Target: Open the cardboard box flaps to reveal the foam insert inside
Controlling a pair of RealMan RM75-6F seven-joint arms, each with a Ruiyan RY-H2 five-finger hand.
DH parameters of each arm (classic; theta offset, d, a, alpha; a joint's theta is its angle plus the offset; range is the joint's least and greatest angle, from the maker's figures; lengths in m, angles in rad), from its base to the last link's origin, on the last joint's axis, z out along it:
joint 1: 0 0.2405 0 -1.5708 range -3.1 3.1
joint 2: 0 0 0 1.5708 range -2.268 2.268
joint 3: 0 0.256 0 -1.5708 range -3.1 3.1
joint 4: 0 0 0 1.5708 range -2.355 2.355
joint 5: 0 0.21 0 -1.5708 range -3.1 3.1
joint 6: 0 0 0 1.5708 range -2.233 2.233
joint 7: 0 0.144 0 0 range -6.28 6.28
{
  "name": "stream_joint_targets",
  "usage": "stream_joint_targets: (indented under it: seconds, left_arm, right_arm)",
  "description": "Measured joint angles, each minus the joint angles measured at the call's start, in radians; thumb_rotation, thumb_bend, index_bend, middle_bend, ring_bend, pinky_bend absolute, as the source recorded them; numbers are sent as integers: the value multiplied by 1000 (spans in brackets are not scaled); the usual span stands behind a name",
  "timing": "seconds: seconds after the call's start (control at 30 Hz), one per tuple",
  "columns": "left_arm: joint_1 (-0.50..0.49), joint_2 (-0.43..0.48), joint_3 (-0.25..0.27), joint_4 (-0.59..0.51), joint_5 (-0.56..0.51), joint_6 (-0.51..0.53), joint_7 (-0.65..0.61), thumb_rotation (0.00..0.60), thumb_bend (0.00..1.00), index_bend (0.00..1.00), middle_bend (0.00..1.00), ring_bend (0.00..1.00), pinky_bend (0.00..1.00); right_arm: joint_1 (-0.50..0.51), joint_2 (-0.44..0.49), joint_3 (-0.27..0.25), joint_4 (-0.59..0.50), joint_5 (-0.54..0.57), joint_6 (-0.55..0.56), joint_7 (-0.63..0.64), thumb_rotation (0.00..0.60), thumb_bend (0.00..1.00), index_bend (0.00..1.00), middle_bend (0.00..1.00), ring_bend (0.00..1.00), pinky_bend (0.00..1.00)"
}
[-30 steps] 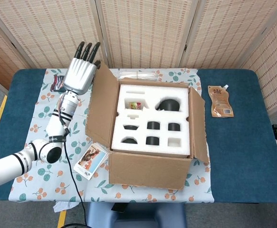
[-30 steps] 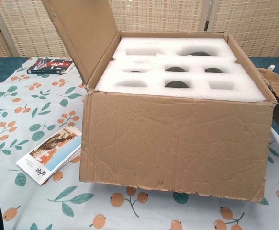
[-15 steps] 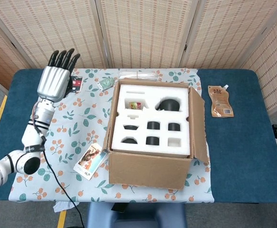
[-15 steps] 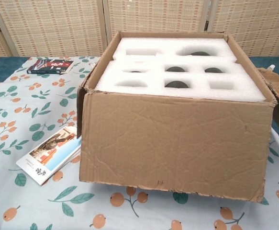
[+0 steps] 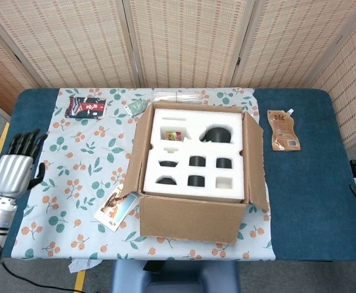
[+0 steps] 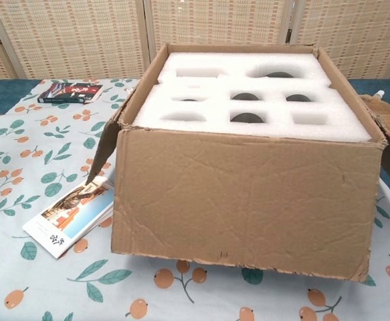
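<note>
The cardboard box point(image 5: 190, 220) point(image 6: 248, 200) stands mid-table with its flaps folded outward. Its left flap point(image 5: 136, 152) point(image 6: 102, 150) hangs down the side. The white foam insert point(image 5: 193, 152) point(image 6: 248, 100) lies fully exposed, with several cut-outs holding dark items. My left hand point(image 5: 16, 171) is far to the left at the table's edge, fingers straight and apart, holding nothing. It does not show in the chest view. My right hand's fingers just show at the right edge of the head view.
A booklet point(image 5: 116, 206) point(image 6: 71, 214) lies at the box's front-left corner. A dark packet point(image 5: 86, 107) point(image 6: 71, 91) sits at the back left, a brown pouch point(image 5: 283, 129) to the right of the box. The floral cloth point(image 5: 74, 183) covers the table's left part.
My left hand let go of the left flap and drew back left and toward the table's front edge. The flap dropped from upright to hanging outside the box.
</note>
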Motion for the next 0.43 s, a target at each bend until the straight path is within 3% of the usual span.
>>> stream_joint_targets:
  seconds: [0.3, 0.43]
  left_arm:
    - [214, -107, 71, 166, 15, 133, -129, 600, 648, 0, 0, 0, 0]
    - [263, -137, 76, 198, 13, 153, -139, 600, 463, 0, 0, 0, 0]
  right_arm:
    - [19, -7, -18, -55, 20, -32, -200, 457, 251, 227, 0, 0, 0]
    - [27, -23, -18, -82, 38, -29, -317, 461, 251, 217, 0, 0, 0]
